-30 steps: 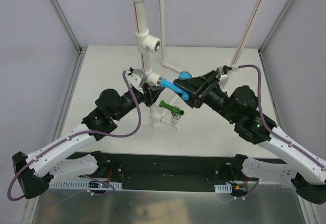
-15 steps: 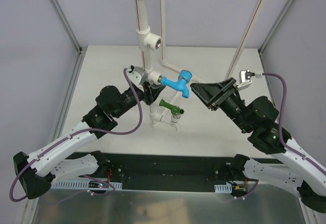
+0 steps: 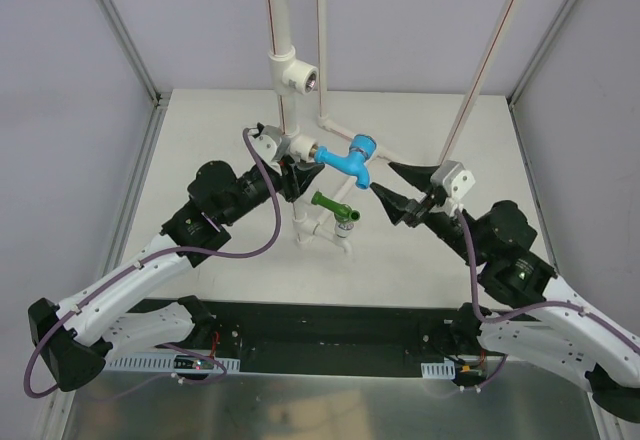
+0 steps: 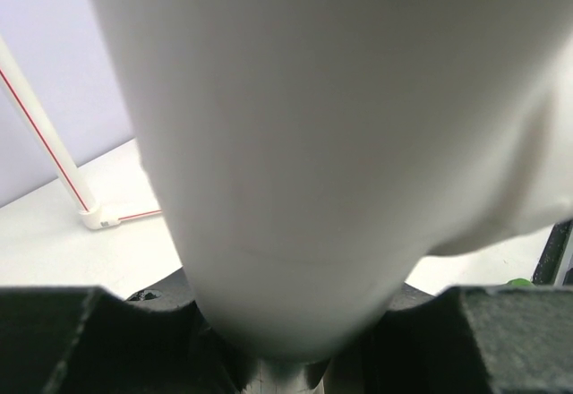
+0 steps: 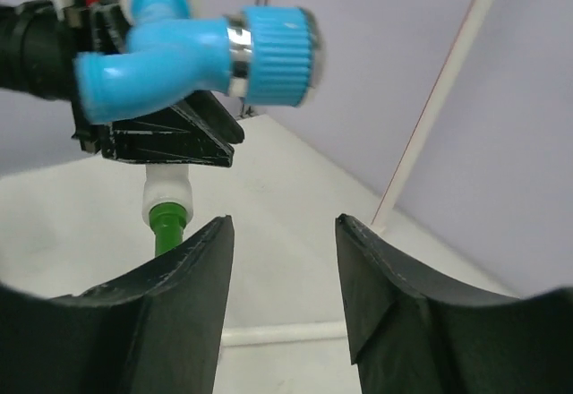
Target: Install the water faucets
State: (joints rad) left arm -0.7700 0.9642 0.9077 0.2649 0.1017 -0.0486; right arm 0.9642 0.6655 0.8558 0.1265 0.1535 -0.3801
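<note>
The desk is a plain matte white surface. It is boxed in by pale lilac walls, with aluminium frame posts running down to its far corners. At the near edge a black rail carries both arm bases, and a dull metal plate lies in front of it.

A white pipe stands upright near the middle of the desk and has tees along it. Two thin red-striped pipes lean up and out of the top view. In the left wrist view one of them ends in a small elbow on the desk.

The blue faucet sits in the socket of a tee partway up the white pipe, with its spout pointing down and toward the right arm. In the right wrist view it has a ribbed blue knob with a silver ring behind it. The green faucet is lower down and juts from a small white fitting at the foot of the pipe.

The left gripper is clamped on the white pipe just beside the blue faucet's tee. In its wrist view the pipe fills the frame between the dark fingers. The right gripper has its jaws apart and holds nothing. It points at the blue faucet from just beside it, without touching.
</note>
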